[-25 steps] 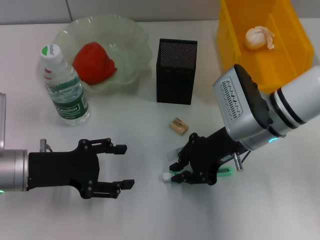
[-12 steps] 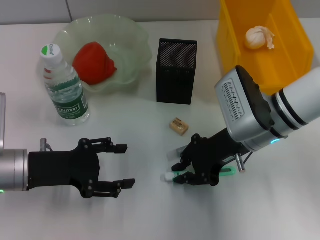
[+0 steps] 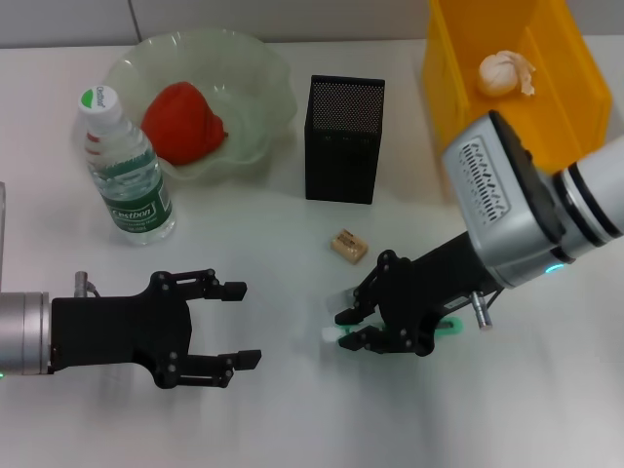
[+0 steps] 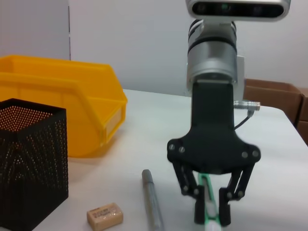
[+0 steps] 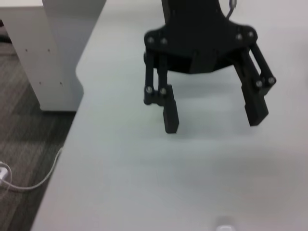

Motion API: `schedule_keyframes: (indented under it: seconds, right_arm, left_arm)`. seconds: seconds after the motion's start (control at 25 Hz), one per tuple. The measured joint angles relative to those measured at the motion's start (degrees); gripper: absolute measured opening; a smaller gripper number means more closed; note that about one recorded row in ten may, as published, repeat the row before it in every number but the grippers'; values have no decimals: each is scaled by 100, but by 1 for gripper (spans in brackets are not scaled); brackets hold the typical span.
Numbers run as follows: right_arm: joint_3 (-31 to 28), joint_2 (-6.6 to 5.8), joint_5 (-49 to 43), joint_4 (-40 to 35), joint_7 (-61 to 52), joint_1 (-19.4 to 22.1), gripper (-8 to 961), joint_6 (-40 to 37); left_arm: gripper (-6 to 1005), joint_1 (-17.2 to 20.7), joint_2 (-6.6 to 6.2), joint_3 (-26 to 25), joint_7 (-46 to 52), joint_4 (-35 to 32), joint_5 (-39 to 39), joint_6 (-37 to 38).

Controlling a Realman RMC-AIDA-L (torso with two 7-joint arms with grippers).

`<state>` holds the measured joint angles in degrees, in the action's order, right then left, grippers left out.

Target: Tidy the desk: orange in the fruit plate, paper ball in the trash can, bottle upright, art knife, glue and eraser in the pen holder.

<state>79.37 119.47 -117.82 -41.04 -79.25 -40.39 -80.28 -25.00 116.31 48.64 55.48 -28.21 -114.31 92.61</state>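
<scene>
Green label, white cap: at far left we have the bottle [image 3: 123, 166] already upright on the desk [image 3: 273, 409], and just behind it the fruit plate [image 3: 263, 73] cradles the orange [image 3: 182, 122]. Below them our left gripper [image 3: 241, 325] hovers above the tabletop with its jaws spread wide, holding nothing.

Moving to the middle, the pen holder [image 3: 343, 138] stands upright, and the eraser [image 3: 349, 246] lies in front of it, apart from its wall.

Now the action: our right gripper [image 3: 351, 330] is down at the art knife [image 4: 208, 206], jaws narrowed around the slim mint-green body, as the left wrist view shows. The glue [image 4: 153, 199] lies just beside it, outside the jaws. We judge the knife light, stiff and rather slick, so a firm pinch near mid-length should keep it from swinging; gripped close to one end, it may tilt on the lift. Whether it is fully clamped we cannot quite say.

At far right, the trash can [image 3: 561, 102] holds the paper ball [image 3: 504, 73].
</scene>
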Motion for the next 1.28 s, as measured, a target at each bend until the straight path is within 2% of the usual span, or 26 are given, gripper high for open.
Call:
schedule_keyframes:
  seconds: [0.12,0.48,0.68,0.92,1.28]
  right_arm:
    - [-288,-8,14,-122,12,95,182,-221]
    - [-1700,-29,433,-201,519,447,183,-985]
    - [-2116,-36,1150,-19,894,706,183,-1097]
    - [-2420,-39,2489,823,1659,764,182,-1077]
    - [-2422,5,4612,2499,3309,383,183,-790]
  left_arm:
    - [800,8,13,-42,5,0,5,6]
    - [800,17,88,-313,16,43,15,144]
    - [800,40,124,-537,26,64,16,326]
    - [800,88,175,-751,93,76,16,563]
    - [800,107,193,-964,29,317,43,694]
